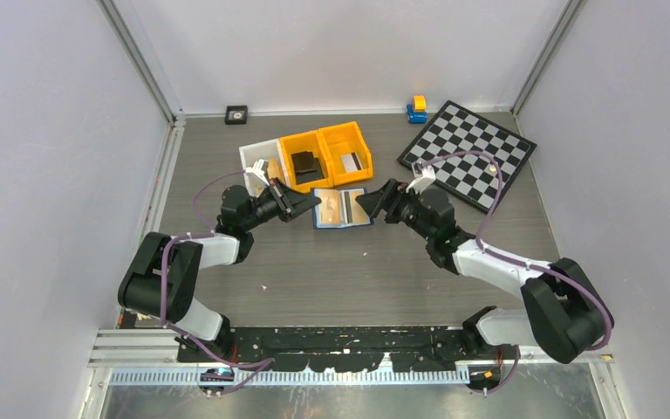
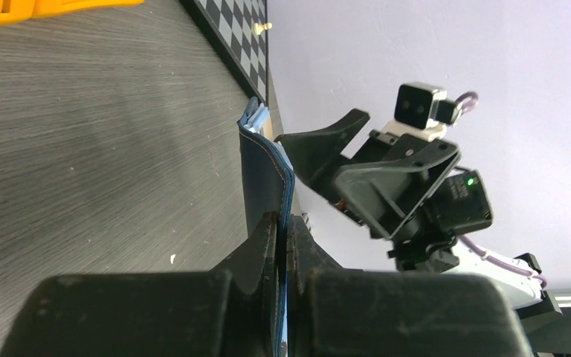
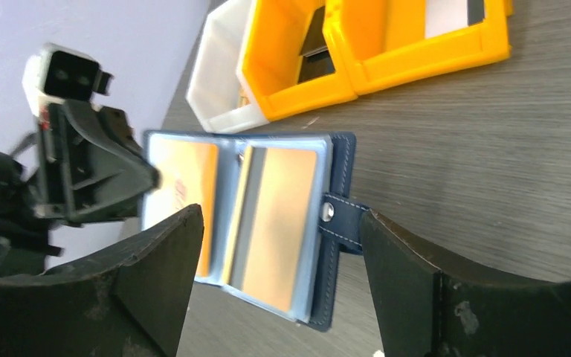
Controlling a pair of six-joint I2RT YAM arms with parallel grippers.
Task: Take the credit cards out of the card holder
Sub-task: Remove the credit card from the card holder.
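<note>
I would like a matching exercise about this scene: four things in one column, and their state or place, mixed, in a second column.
1 left gripper
2 right gripper
3 card holder
4 chessboard

A unfolded, tan cards showing
B far right on the table
C shut on the card holder's edge
D wide open

Pairs: 1-C, 2-D, 3-A, 4-B

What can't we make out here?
- Right wrist: left gripper covers the far edge of the card holder; number of credit cards per pocket unclear.
- Left wrist: holder edge-on; its cover hides the cards.
- Top external: orange bins, contents too small.
</note>
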